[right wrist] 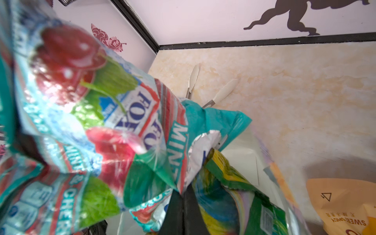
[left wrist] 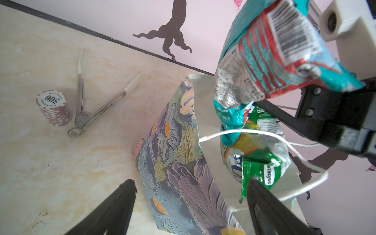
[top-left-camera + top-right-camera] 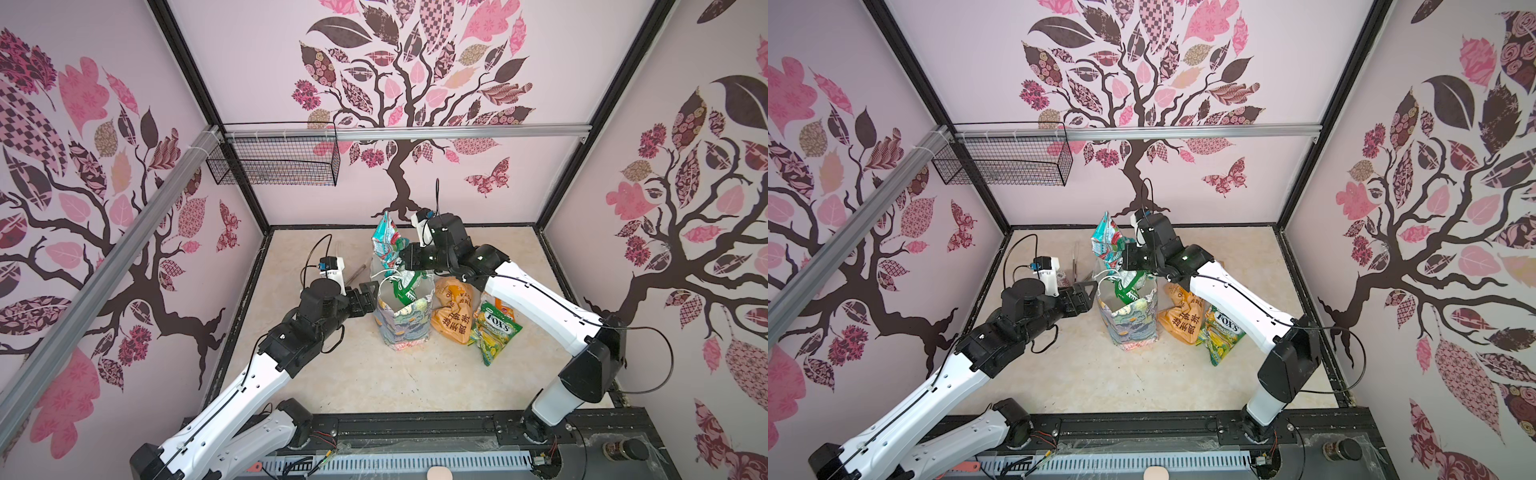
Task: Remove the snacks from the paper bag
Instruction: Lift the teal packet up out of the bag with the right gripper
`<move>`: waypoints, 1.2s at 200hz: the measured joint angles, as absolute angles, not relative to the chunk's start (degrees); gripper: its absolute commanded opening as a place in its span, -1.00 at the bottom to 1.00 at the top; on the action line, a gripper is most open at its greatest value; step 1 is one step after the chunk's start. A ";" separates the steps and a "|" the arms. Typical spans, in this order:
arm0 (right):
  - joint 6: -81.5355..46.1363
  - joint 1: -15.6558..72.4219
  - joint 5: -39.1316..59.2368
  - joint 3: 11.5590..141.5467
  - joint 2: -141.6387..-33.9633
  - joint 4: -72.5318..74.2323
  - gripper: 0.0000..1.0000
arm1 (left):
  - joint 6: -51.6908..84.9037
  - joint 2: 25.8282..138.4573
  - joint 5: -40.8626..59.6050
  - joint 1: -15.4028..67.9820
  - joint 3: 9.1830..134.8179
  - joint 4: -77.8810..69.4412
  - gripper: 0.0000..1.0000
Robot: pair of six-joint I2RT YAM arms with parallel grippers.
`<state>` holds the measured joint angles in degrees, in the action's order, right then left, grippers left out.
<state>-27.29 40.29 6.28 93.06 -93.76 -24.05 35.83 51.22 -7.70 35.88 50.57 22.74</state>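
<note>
R gripper (image 3: 403, 254) is clamped on the teal-red crinkly plastic snack packet (image 3: 386, 240), pinching its lower part. Pkt stands near upright, long axis roughly vertical, most of it above the pinch and over the far side of the upright floral-print paper gift bag (image 3: 401, 328). Its bottom end hangs right at the bag mouth, against the green crinkly plastic packet (image 2: 262, 168) that pokes up out of the bag. In the left wrist view the white cord handle (image 2: 264, 133) loops across both. Relation that matters: held pkt is above the mouth but not sideways clear of it. The drop zone is on the R of the bag, where the large orange plastic packet w/ dark Chinese characters (image 3: 451, 311) and the green-yellow "FOX'S" packet (image 3: 493, 328) lie on the table just beside it. My read: lift a bit more, then across to R arm's own side; cord or green pkt could tag along. L gripper (image 2: 191, 181) is spread wide w/ nothing in it, straddling the bag's left wall: one finger outside over the table, the other at the mouth next to the green pkt's edge. Can't tell if either touches. R is the nearer arm for the green pkt, whose long axis runs up out of the bag, tilted. Metal tongs (image 2: 97, 109) and the poker-chip stack (image 2: 54, 107) sit well apart from all this.
</note>
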 measured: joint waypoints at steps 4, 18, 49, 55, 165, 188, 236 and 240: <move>-27.33 40.25 6.28 93.23 -93.69 -23.94 -0.92 | 35.79 51.07 -7.62 35.86 50.57 22.72 0.83; -27.51 40.25 6.31 93.38 -93.32 -23.20 -0.93 | 35.51 50.43 -7.42 35.88 50.57 22.61 0.86; -27.90 40.27 6.31 93.62 -91.79 -22.46 -0.93 | 34.54 49.23 -7.22 35.88 50.57 22.26 0.87; -27.92 40.29 6.33 93.86 -91.55 -22.39 -0.93 | 34.33 49.08 -7.16 35.86 50.57 22.22 0.88; -28.12 40.18 7.03 106.06 -91.37 -20.78 -0.93 | 27.88 43.42 1.37 35.88 52.31 18.94 0.89; -27.86 40.16 6.59 108.42 -91.37 -20.91 -0.93 | 25.89 43.27 4.25 35.88 53.58 18.00 0.90; -25.47 40.16 3.60 112.18 -90.87 -22.11 -0.93 | 22.06 44.21 11.03 35.88 55.72 18.22 0.91; -25.23 40.14 3.18 112.18 -90.65 -22.24 -0.93 | 21.82 44.31 11.55 35.88 55.96 18.26 0.91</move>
